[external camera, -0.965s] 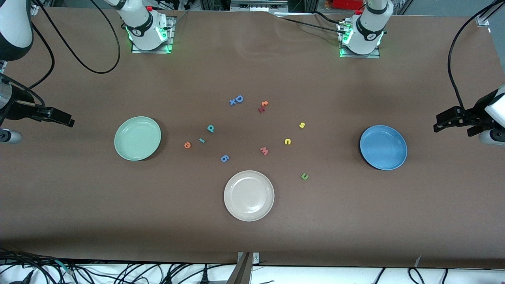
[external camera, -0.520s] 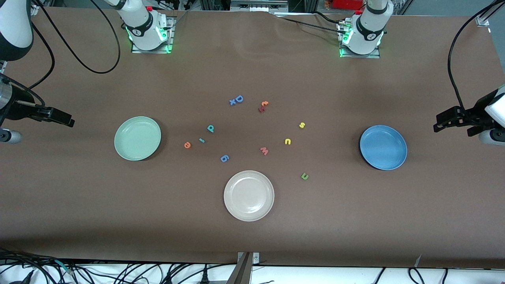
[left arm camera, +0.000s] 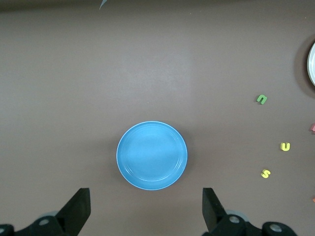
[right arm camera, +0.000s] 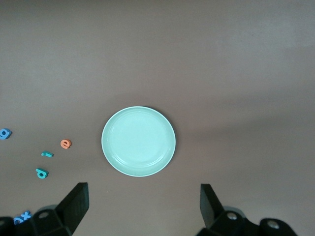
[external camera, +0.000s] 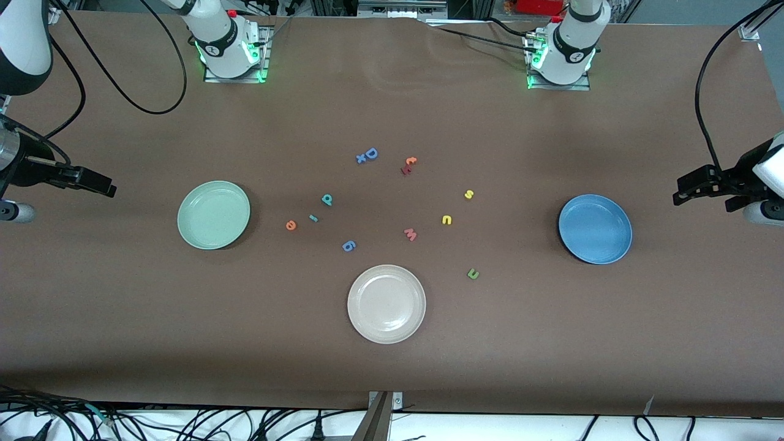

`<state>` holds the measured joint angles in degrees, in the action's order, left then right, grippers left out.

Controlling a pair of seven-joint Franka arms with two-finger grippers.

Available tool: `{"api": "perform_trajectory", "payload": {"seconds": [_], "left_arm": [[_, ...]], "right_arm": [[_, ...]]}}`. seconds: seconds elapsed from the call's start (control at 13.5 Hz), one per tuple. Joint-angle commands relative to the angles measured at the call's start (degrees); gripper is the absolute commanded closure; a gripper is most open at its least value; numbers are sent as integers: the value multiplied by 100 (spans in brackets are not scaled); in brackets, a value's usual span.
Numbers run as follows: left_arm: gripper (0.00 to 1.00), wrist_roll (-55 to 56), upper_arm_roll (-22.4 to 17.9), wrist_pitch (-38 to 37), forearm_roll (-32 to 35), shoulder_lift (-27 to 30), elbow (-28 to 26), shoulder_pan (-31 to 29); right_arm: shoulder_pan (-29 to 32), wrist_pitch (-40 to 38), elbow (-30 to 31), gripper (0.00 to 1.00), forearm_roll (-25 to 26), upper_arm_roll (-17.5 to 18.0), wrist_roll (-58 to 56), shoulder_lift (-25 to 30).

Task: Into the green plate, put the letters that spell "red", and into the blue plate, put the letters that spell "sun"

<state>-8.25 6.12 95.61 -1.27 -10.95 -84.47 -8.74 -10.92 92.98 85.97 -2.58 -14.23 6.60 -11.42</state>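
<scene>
Nothing is sorted yet. The green plate (external camera: 214, 215) at mid-left and the blue plate (external camera: 595, 228) at mid-right sit bare; the red letters (external camera: 313, 212) and sun letters (external camera: 462, 228) lie mid-frame on the surface. The right claw (external camera: 92, 182) and left claw (external camera: 691, 185) hang spread at the edges, waiting.
</scene>
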Motion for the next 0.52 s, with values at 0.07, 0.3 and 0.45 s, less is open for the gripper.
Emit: {"api": "perform_trajectory", "payload": {"seconds": [0.07,0.3,0.45], "left_arm": [[0,-81,12,-68,-181,119,-79,-40],[0,-81,12,-86,-181,119,-70,-40],[0,-81,12,-86,-181,119,-70,-40]], "right_arm": [[-155,-79,52,0,108,25,262,43],[-419,-70,52,0,108,25,720,8],[-655,-26,52,0,108,25,991,-44]]}}
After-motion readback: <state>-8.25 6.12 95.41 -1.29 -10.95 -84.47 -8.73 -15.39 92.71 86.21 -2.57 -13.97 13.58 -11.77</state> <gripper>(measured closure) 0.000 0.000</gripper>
